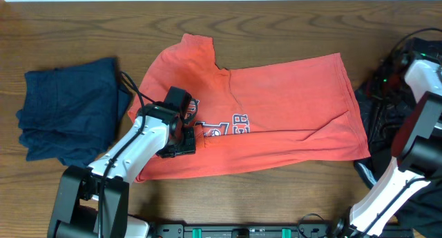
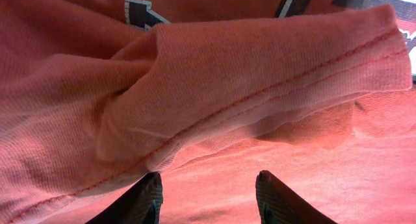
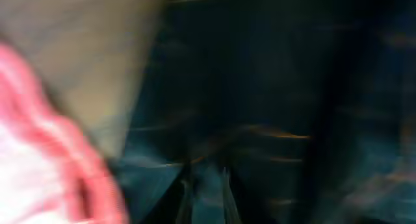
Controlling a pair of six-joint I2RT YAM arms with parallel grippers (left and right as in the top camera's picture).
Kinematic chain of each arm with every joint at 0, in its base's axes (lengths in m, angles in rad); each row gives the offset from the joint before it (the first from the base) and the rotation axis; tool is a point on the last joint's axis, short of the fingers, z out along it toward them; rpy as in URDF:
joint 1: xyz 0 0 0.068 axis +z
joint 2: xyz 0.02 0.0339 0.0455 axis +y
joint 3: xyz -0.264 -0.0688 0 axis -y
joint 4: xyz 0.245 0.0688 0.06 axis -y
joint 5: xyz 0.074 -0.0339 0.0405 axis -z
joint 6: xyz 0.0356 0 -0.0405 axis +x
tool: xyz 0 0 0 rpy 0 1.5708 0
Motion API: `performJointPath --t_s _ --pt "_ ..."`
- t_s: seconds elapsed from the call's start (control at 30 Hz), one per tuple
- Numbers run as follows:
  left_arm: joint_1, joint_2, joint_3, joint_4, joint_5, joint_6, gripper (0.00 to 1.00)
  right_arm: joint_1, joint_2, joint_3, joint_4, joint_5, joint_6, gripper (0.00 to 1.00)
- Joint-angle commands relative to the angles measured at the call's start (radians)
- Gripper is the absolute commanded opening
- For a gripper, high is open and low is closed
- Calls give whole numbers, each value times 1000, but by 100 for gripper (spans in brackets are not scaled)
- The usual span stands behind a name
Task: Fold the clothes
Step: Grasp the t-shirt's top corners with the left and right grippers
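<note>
Across the middle of the table [image 1: 276,17] lies the coral-red T-shirt [image 1: 290,107], its long axis running left to right. Its hem end is toward the right arm, and its collar end is already doubled over toward the left arm. A navy blue garment [image 1: 65,114] sits in a folded heap well apart on the left. Black clothes [image 1: 376,110] are bunched at the right edge, beneath the right arm.

The left tool [image 1: 183,143] is the nearer one by far. It is over the shirt's lower left part, just beside the chest lettering [image 1: 224,126]. From its wrist camera, the two fingers [image 2: 151,197] stand apart with flat cloth under the gap and nothing clamped. A turned-over sleeve [image 2: 273,87] with a stitched hem lies directly ahead of them, slanting up to the right.

The right tool [image 3: 207,195] is over the dark pile with a strip of red at the left of its view. That picture is too smeared to tell whether its fingers are together or apart, or what they touch.

The next fold probably depends on the sleeve edge lying straight in front of the left tool, so a short advance would put the hem between the fingers.
</note>
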Motion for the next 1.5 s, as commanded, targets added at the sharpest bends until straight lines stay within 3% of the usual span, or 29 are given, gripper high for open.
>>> performJointPath --t_s 0.0,0.27,0.47,0.57,0.93,1.1,1.2,1.3,1.47 --pt "5 1 -4 1 -13 -10 49 -82 58 8 -4 82 14 15" --pt "5 1 -4 -11 -13 -9 50 -314 77 14 -40 210 142 11" --pt "5 1 -4 -10 -13 -9 54 -451 39 63 -55 -122 124 18" --pt "5 1 -4 -11 -13 -9 54 -453 -13 86 -61 -175 118 19" --pt "6 0 48 -68 -13 27 58 -228 -294 102 -68 -362 -5 26" --pt "40 1 237 -182 -61 74 68 -53 -350 102 -112 -333 -51 41" --pt "95 3 338 -172 -57 116 79 22 -353 102 -148 -300 -55 53" --pt "166 25 422 -124 -53 169 80 83 -352 98 -185 -290 -55 66" --pt "280 162 526 -30 58 271 81 140 -352 98 -228 -286 -54 69"
